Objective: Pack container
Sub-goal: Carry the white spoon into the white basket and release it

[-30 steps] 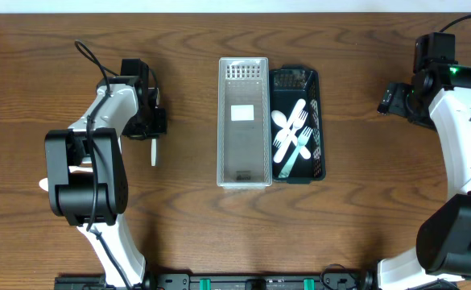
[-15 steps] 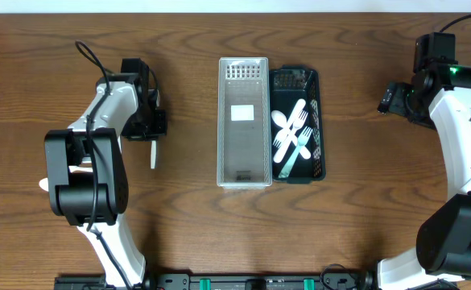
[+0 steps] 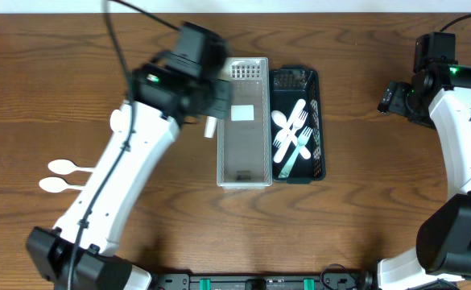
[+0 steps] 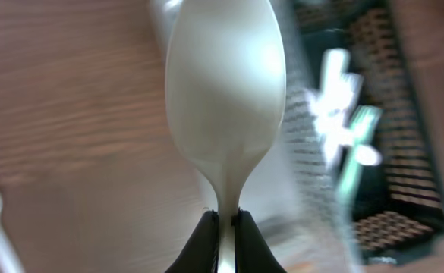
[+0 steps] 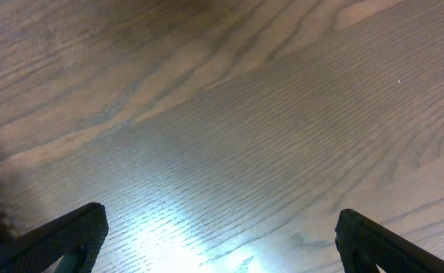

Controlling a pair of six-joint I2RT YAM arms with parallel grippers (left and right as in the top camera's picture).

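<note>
My left gripper [image 4: 223, 221] is shut on the handle of a white plastic spoon [image 4: 225, 83], carried above the table at the left edge of the clear plastic bin [image 3: 243, 173]. In the overhead view the spoon [image 3: 210, 127] shows just left of that bin, below the left gripper [image 3: 212, 109]. To the bin's right, the dark mesh container [image 3: 317, 80] holds several white and pale green forks and spoons [image 3: 293, 133]. It shows blurred in the left wrist view [image 4: 400, 152]. Two more white spoons [image 3: 62, 176] lie at the far left. My right gripper [image 5: 218, 227] is open and empty over bare wood.
The right arm [image 3: 448, 89] sits at the far right edge of the table, well away from the containers. A black rail [image 3: 243, 282] runs along the front edge.
My left arm has lifted the white spoon off the table at the left and swung right with it to the clear bin's edge. The right arm has not moved.
</note>
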